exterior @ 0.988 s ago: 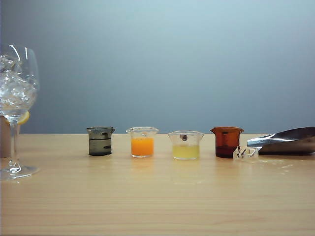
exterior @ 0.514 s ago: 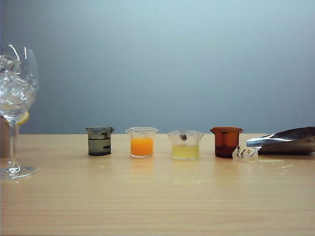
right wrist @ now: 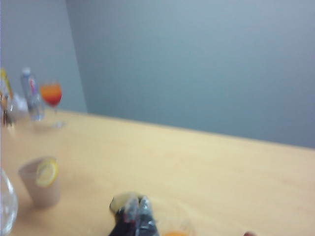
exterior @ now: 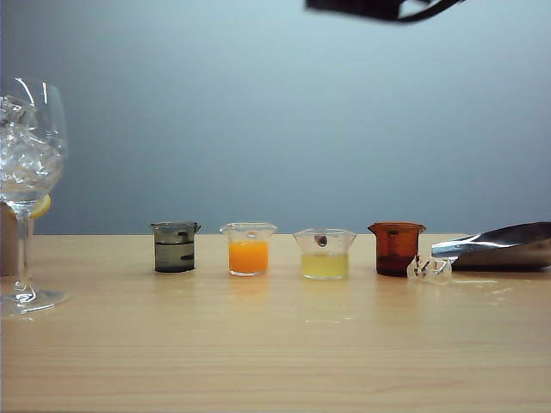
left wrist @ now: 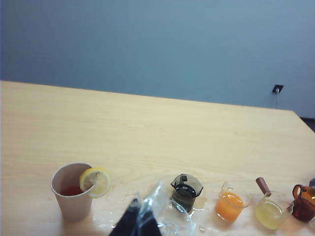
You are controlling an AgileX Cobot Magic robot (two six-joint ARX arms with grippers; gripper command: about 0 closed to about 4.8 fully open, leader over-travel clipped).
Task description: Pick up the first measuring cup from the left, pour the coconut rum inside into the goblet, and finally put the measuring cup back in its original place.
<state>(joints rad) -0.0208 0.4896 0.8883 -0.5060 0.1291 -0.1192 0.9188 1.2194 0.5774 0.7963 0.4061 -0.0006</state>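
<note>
The measuring cup (exterior: 176,247) is small and smoky grey. It stands first from the left in a row of cups on the wooden table, with the coconut rum (exterior: 175,256) showing as a liquid level inside. The goblet (exterior: 30,163), full of ice, stands at the far left. A dark part of an arm (exterior: 379,7) crosses the top edge of the exterior view. In the left wrist view my left gripper (left wrist: 137,220) is shut and empty above the goblet rim (left wrist: 180,216), short of the measuring cup (left wrist: 186,189). My right gripper (right wrist: 135,212), blurred, is shut and empty in front of the measuring cup (right wrist: 120,200).
Right of the measuring cup stand an orange-filled cup (exterior: 249,249), a pale yellow cup (exterior: 325,255) and an amber cup (exterior: 397,248). A metal scoop (exterior: 504,245) lies at the far right. A paper cup with a lemon slice (left wrist: 74,191) stands beyond the goblet.
A dark part of an arm has come into the top of the exterior view. The cups and the goblet have not moved.
</note>
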